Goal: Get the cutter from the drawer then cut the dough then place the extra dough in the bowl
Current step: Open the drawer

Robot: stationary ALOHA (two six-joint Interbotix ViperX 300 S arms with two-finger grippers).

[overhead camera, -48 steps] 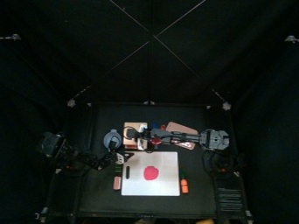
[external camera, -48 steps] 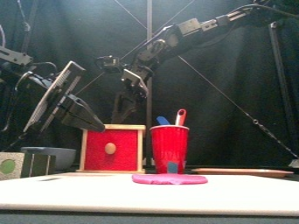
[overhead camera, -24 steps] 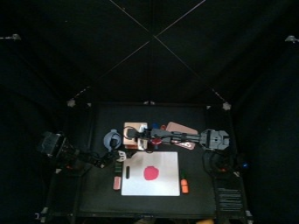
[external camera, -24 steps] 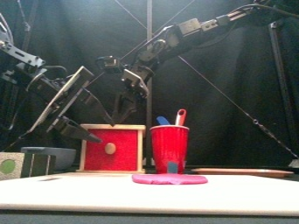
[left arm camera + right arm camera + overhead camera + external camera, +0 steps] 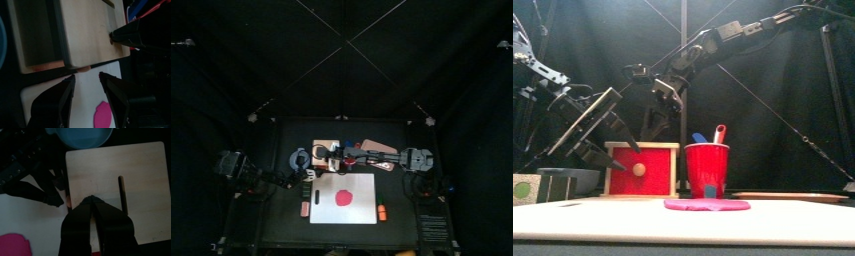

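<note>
L fingers (image 5: 64, 97) are apart, nothing between them. They point at the drawer front (image 5: 660, 158) with its knob (image 5: 639, 170) on the line of the gap, near but not touching. That fits lining up to pinch the knob and pull.

R fingers (image 5: 91, 220) are together, tips down on the box (image 5: 87, 35) lid, beside the slot. Prob. a brace: the box is light, so w/o weight on top it would likely slide along instead of the drawer opening. The R arm reaches past the middle to do this.

Cutter is not visible in any view. The drawer looks shut, red front flush w/ the box, so the cutter is presumably inside. First step is not yet done.

Seen from above:
- Box sits at approx 11 o'clock from the board (image 5: 365, 185), at the back of the bench (image 5: 281, 228).
- Bowl (image 5: 83, 135) is at 9 o'clock of the box, just beside it, looks empty, handy for scraps later.
- Cup (image 5: 707, 165) w/ knives is at 3 o'clock of the box, close by.
- Dough (image 5: 342, 196) lies flat mid-board, uncut, well clear of both arms.

Risk, as a guess: L fingers closing short of the knob, or R tips slipping as the pull starts.
</note>
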